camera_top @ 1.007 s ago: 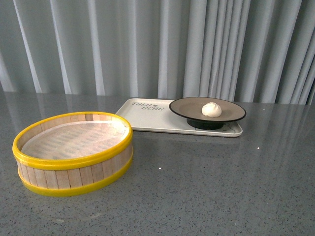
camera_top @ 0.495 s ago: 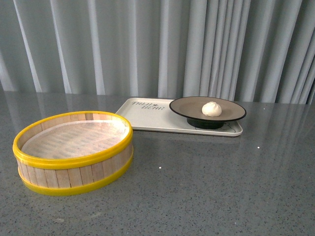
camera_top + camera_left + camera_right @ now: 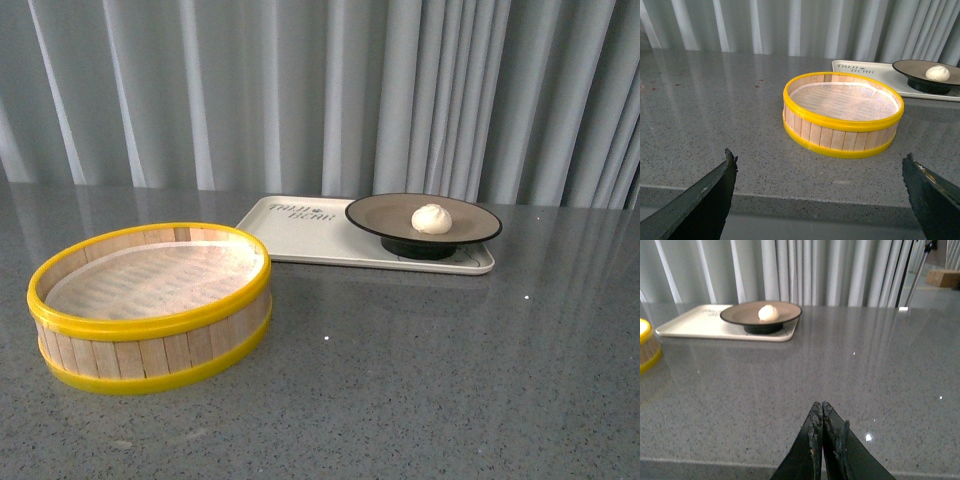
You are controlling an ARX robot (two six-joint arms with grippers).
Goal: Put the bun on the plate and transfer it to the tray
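Change: nothing moved among objects since earlier frames, slight framing shift only.
Front: bun point(image 3: 431, 218) sits upright, pleated top up, on plate point(image 3: 424, 219); plate rests on right end of tray point(image 3: 300, 235), long axis running left-right. Steamer basket point(image 3: 150, 305) near left, apart from tray. No arms seen.
Left wrist: left gripper point(image 3: 820, 195) fingers spread wide, holding nothing, at table point(image 3: 700, 120) edge; tray lettering readable.
Right wrist: right gripper point(image 3: 822, 432) fingers pressed together, holding nothing; cardboard box point(image 3: 943, 278) behind the table, unseen elsewhere.
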